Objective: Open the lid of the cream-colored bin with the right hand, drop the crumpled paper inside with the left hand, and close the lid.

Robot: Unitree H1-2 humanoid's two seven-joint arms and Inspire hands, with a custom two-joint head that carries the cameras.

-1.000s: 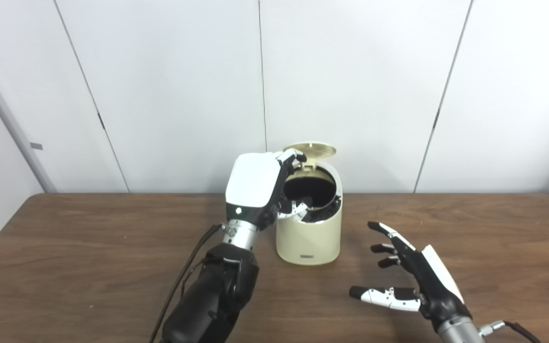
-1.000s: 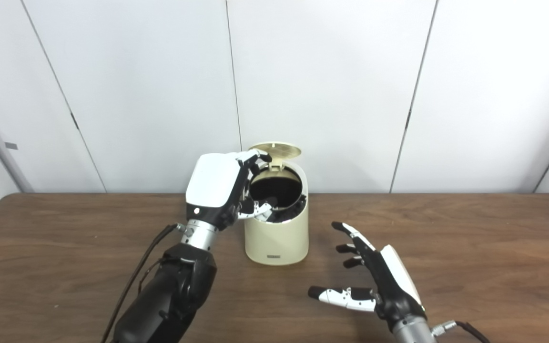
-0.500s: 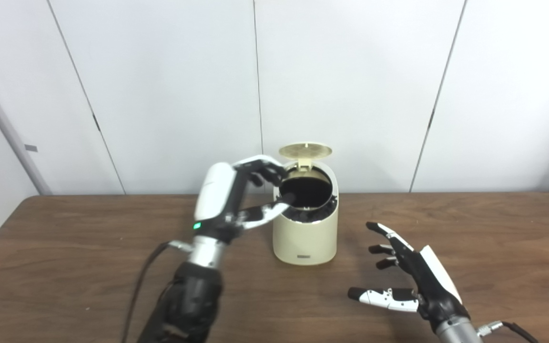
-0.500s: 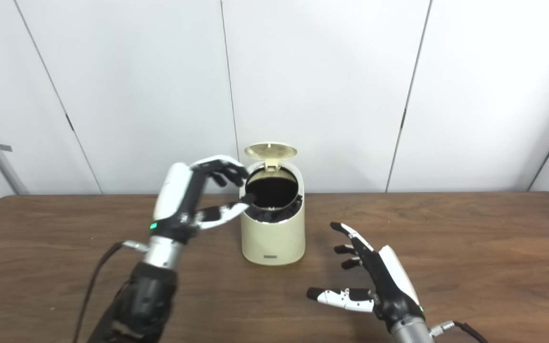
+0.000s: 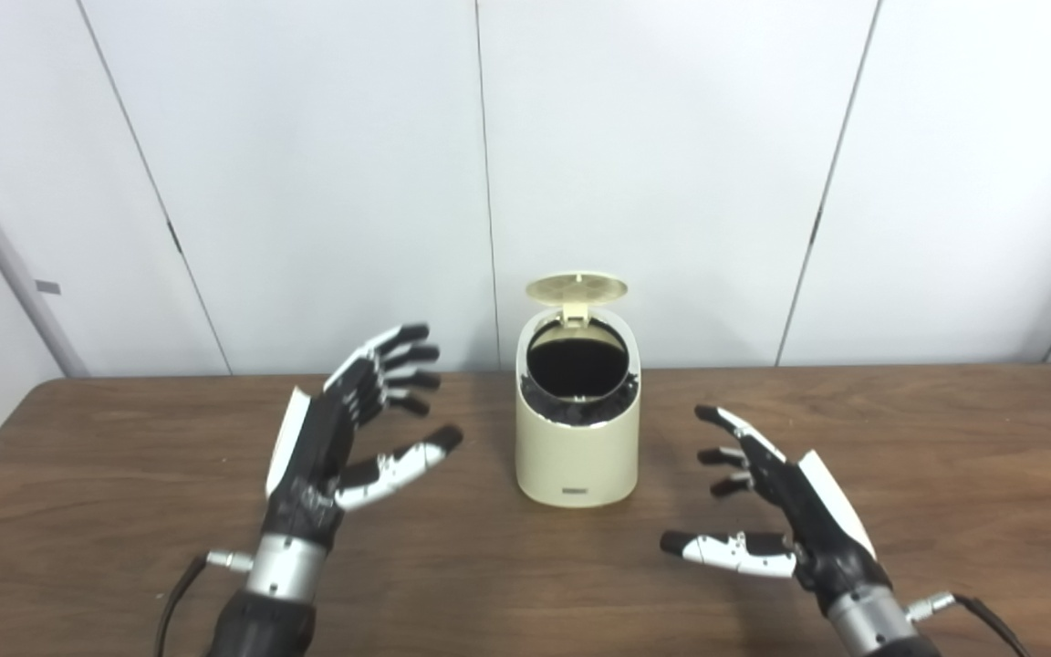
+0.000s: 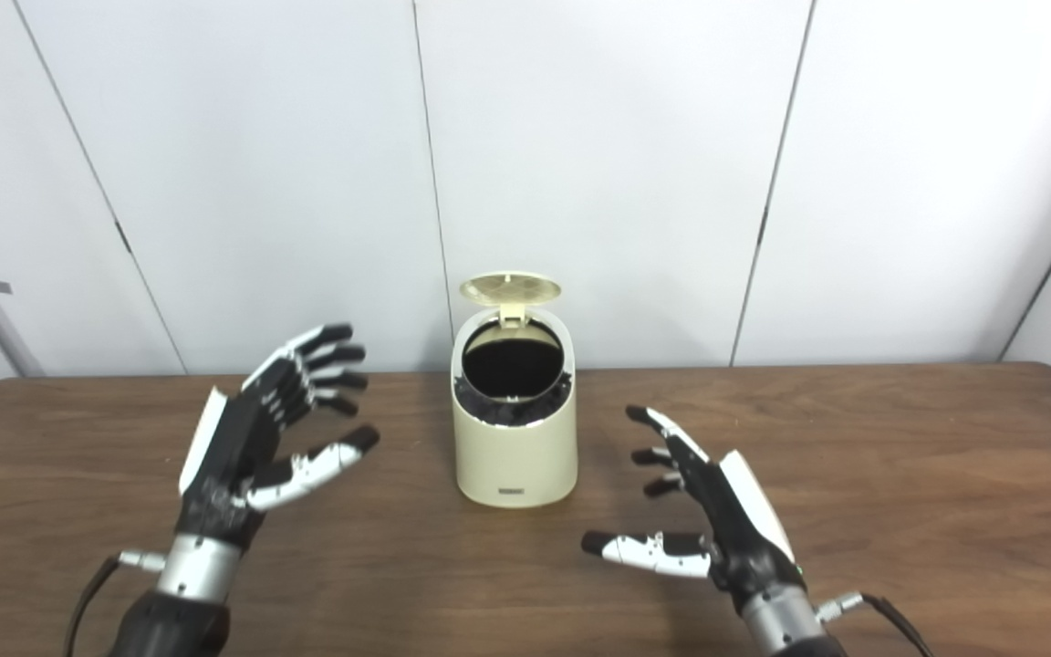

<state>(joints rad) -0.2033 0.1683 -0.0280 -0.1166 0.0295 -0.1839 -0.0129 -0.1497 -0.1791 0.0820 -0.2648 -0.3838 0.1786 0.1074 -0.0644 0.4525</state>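
- Your cream-colored bin [image 5: 577, 452] stands upright on the brown tabletop [image 5: 945, 474], near the far edge and roughly in the middle between your two hands.
- Its lid [image 5: 577, 288] is swung up on the hinge at the back rim, so you look straight into the round, dark opening [image 5: 577, 368].
- The inside of the bin is too dark for you to make anything out, and you cannot see the crumpled paper anywhere in either view.
- Your left hand [image 5: 338, 443] is held above the tabletop to the left of the bin, well apart from it, with the palm turned toward the bin.
- Its fingers [image 5: 393, 360] are spread apart and reach up and toward the wall, the thumb [image 5: 398, 464] points toward the bin, and the hand holds nothing.
- Your right hand [image 5: 785, 506] is low over the tabletop to the right of the bin and nearer to you, also clear of the bin.
- Its fingers [image 5: 731, 438] are spread and slightly curled, the thumb [image 5: 726, 550] stretches out to the left, and this hand too holds nothing.
- Neither hand touches the bin or the lid.
- A dark cable [image 5: 174, 607] runs from your left wrist down to the bottom edge, and another cable [image 5: 982, 613] leaves your right wrist.
- Behind the tabletop you see a plain white paneled wall [image 5: 671, 164] with dark vertical seams.
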